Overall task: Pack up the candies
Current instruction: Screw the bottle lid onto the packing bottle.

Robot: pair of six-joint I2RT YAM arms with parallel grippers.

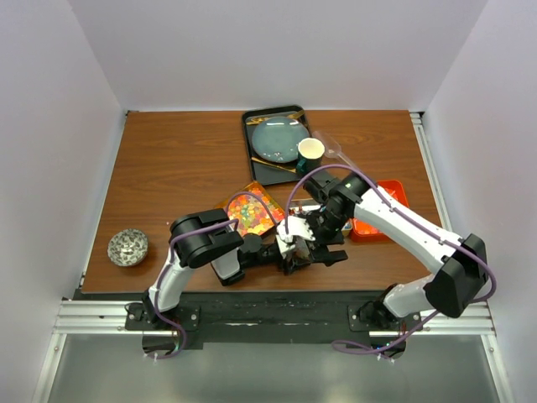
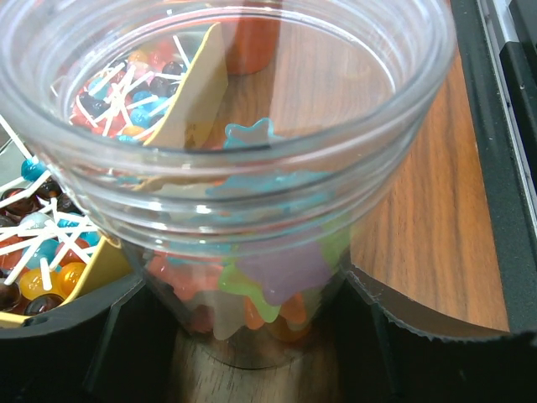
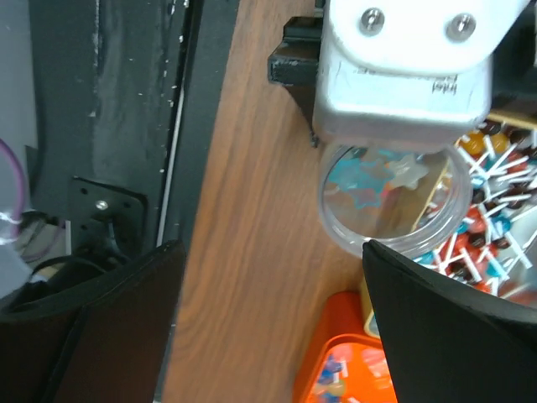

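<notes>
Our left tool (image 2: 252, 353) is clamped on the clear jar (image 2: 252, 172), a finger on either side of its base. Star-shaped candies (image 2: 281, 273) lie in the bottom of the jar. Just past one finger, the yellow tray (image 2: 107, 267) holds lollipops (image 2: 42, 252). Our right tool (image 3: 273, 252) hangs above the jar, jaws apart and empty. We should hold the jar upright and steady, take one sweet, and release it only once it is inside the rim.

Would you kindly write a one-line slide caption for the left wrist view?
Left gripper holds a clear jar of star-shaped candies beside a box of lollipops.
</notes>
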